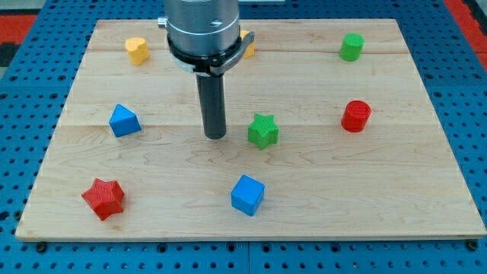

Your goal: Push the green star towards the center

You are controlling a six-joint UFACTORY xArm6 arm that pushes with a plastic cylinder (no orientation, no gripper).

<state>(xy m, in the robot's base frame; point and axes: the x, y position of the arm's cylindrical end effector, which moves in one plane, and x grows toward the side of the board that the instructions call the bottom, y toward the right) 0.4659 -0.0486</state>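
**Tip Positioned Left of Green Star**

My tip is a plain rod end with no jaws to part or close. It rests on the wooden board, just beside the green star, at the star's left, with a narrow gap between them. The green star lies near the board's centre. A blue cube sits below it. A red cylinder stands well apart at the view's right.

Arm cut off at view's top, yellow block mostly hidden behind it
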